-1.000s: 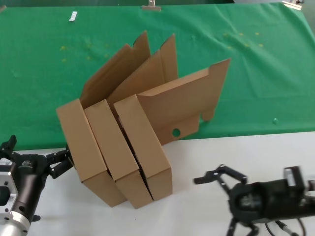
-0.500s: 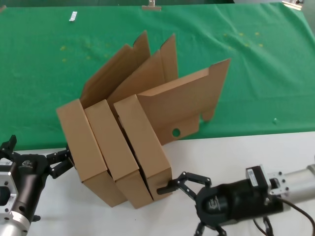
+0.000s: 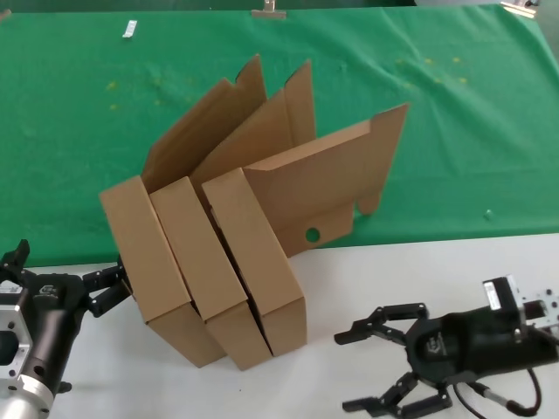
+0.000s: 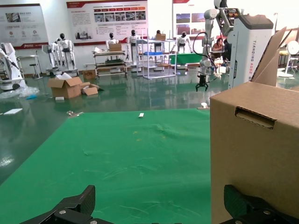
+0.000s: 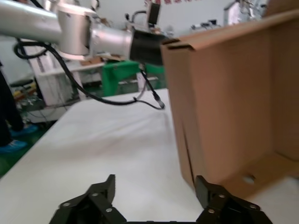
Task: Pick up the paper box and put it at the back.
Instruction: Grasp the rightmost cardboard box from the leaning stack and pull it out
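Three alike brown paper boxes stand side by side, lids open and leaning back, across the edge between the green cloth [image 3: 454,131] and the white tabletop. The right-hand paper box [image 3: 258,262] shows a small round hole in its lid. My right gripper [image 3: 354,371] is open and empty above the white table, a short way right of that box; in the right wrist view it [image 5: 156,189] faces the box's side [image 5: 224,102]. My left gripper [image 3: 70,262] is open beside the left-hand box [image 3: 144,262]; in the left wrist view [image 4: 159,205] one finger lies against that box [image 4: 254,154].
The white tabletop [image 3: 349,279] runs along the front. A small white object [image 3: 129,29] and a clip [image 3: 268,10] lie at the cloth's far edge. The left arm [image 5: 70,28] and its cable show in the right wrist view.
My right gripper reached left to the right-hand box's lower corner half a second ago, then drew back right and down. Boxes and left arm have not moved.
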`<state>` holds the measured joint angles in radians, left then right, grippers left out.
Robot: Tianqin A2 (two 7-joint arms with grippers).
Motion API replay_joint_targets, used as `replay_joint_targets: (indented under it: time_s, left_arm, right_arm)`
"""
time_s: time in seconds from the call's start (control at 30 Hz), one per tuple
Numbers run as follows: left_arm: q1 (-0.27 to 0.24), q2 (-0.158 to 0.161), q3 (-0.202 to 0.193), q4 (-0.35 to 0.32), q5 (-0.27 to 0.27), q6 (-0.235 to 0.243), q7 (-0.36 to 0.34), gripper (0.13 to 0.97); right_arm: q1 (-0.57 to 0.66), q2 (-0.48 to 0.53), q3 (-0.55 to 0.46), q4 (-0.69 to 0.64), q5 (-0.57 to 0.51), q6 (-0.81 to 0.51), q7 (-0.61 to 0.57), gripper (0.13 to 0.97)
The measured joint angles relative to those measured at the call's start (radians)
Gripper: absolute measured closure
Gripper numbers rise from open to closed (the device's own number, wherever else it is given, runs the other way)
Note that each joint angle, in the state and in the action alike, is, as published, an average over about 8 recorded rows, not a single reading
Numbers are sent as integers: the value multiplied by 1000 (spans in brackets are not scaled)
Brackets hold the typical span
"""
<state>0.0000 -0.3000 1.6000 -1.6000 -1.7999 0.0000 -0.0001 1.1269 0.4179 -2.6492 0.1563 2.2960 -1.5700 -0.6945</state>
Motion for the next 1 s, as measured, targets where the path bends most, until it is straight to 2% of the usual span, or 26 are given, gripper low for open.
replay_joint_targets:
  time_s: [0.03,0.23,0.6,0.8,1.0]
  left_arm:
    - [0,0,0,0,0,0,0,132]
    - [0,0,0,0,0,0,0,132]
    - [0,0,0,0,0,0,0,132]
    - [0,0,0,0,0,0,0,132]
    - [0,0,0,0,0,0,0,132]
  right_arm:
    - [3,-2,8,-13,-9,0,-1,393]
    - [0,-33,45,-36,-35,0,4,552]
    - [3,-79,19,-2,1,0,29,783]
    - [25,-51,29,-36,-41,0,31,783]
    - [38,-49,124,-86,-113,2,49,783]
